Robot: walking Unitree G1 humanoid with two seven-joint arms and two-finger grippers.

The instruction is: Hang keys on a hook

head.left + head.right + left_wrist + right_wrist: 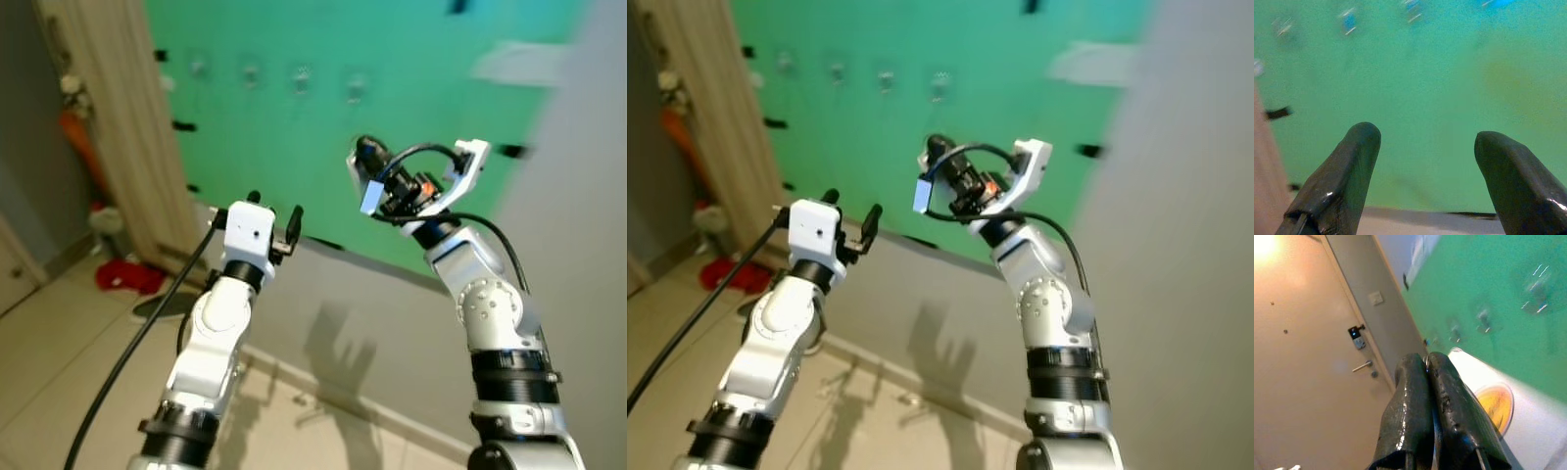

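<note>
1. Keys: hard to make out. A small silver ring (1426, 360) peeks out between the fingertips in the right wrist view; possibly the key ring, its white tag with a yellow-orange picture in plain view beside the fingers.
2. Hooks (301, 78): a row of four small pale fittings on the green wall panel (411, 108), blurred in both eye views; shapes not readable. Seen again as smeared glints in the right wrist view (1484, 320) and the left wrist view (1349, 20).
3. Right gripper (1426, 363): two black fingers pressed together along their length, no gap, pinching the sliver of ring at the tips. In the eye views, raised at upper centre in front of the green panel, below the row of hooks and apart from it; fingers there largely masked by the wrist camera and cabling.
4. Right arm (495, 323): silver, forearm upright, wrist bent over toward the robot's left.
5. Left gripper (1422, 142): fingers spread wide, nothing between them, pointed at the green panel.
6. Left arm (211, 338): raised, lower than the right, black cable trailing down from the wrist; gripper in front of the grey lower wall.
7. Surroundings: wooden door frame (127, 147) at the robot's left, a red item (125, 277) on the tiled floor beside it; a door with handle (1361, 366) in the right wrist view.
</note>
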